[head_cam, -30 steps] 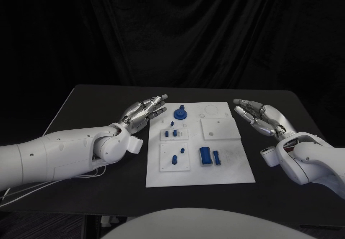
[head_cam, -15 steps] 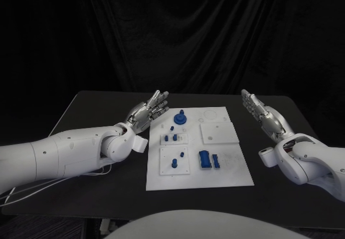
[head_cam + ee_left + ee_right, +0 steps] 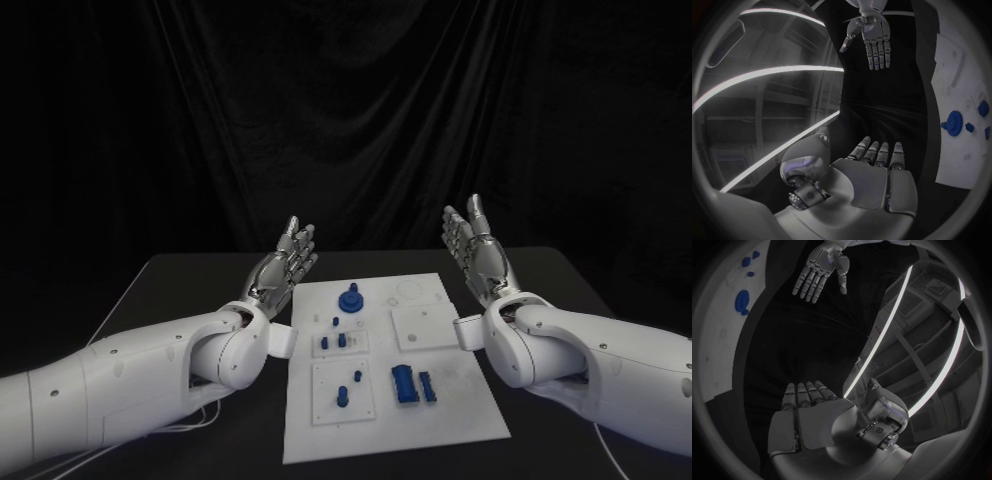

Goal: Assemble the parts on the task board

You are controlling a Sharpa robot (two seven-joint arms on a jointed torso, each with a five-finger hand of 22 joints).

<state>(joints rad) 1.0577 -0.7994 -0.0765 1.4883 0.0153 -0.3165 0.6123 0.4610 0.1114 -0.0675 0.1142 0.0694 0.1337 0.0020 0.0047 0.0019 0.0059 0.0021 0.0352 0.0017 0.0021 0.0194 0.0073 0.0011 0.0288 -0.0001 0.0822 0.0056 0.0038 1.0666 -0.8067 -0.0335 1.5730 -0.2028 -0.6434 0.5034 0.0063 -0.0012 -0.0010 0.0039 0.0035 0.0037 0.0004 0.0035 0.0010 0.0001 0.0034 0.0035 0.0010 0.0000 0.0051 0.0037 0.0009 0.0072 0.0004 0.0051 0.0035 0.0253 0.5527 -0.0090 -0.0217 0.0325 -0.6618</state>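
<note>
The white task board lies in the middle of the black table. On it are a blue round part with a knob, small blue pegs, another peg and two blue blocks. My left hand is raised above the board's left far corner, fingers straight and apart, holding nothing. My right hand is raised above the right far corner, palm facing the left hand, empty too. The left wrist view shows my left hand, the right hand opposite and the board. The right wrist view shows my right hand and the left hand.
The black table extends on both sides of the board, with a dark curtain behind it. Square white inset plates sit on the board. The blue round part and board appear in the right wrist view.
Both hands have lifted from beside the board and turned upright, fingers pointing forward. The head camera has tilted, so the whole picture has shifted. The parts have not moved.
</note>
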